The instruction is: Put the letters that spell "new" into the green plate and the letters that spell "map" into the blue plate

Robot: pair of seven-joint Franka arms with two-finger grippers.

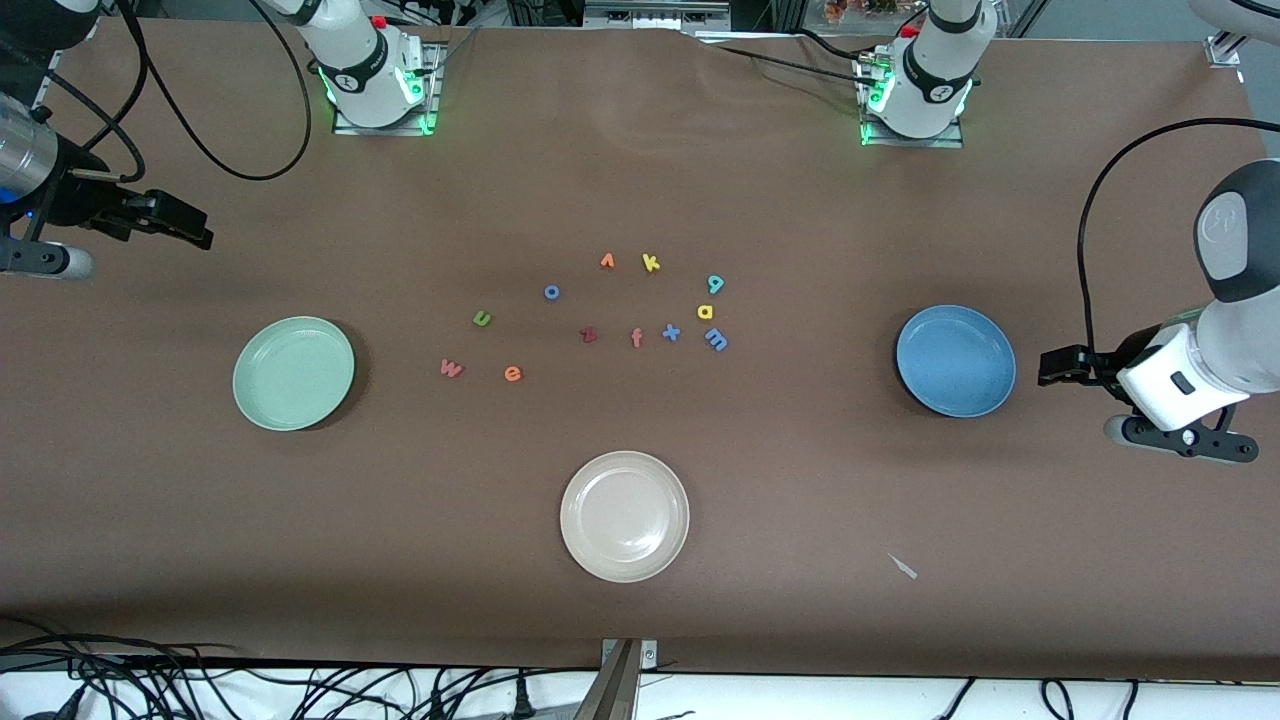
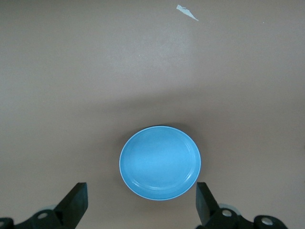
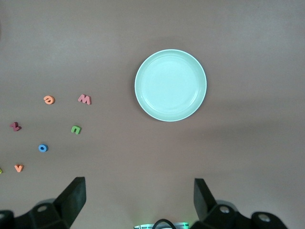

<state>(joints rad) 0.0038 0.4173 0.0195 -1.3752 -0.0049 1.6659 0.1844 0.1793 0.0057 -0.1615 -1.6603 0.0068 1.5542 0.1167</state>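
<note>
The pale green plate (image 1: 293, 373) (image 3: 170, 85) lies toward the right arm's end of the table, and the blue plate (image 1: 955, 360) (image 2: 160, 162) toward the left arm's end. Both are empty. Between them lie the olive n (image 1: 482, 319) (image 3: 76, 129), orange e (image 1: 513, 374) (image 3: 48, 99) and pink w (image 1: 451, 368) (image 3: 84, 99), with the blue m (image 1: 716, 340), yellow a (image 1: 706, 311) and teal p (image 1: 715, 284) closer to the blue plate. My right gripper (image 1: 190, 228) (image 3: 139, 202) hangs open and empty beside the green plate. My left gripper (image 1: 1052, 366) (image 2: 141, 205) is open and empty beside the blue plate.
A cream-white plate (image 1: 624, 516) sits empty nearer the front camera. Other letters lie among the rest: blue o (image 1: 551, 291), orange v (image 1: 607, 261), yellow k (image 1: 651, 263), blue x (image 1: 671, 332), salmon f (image 1: 636, 338), a dark red one (image 1: 589, 335). A paper scrap (image 1: 902, 566) lies near the front edge.
</note>
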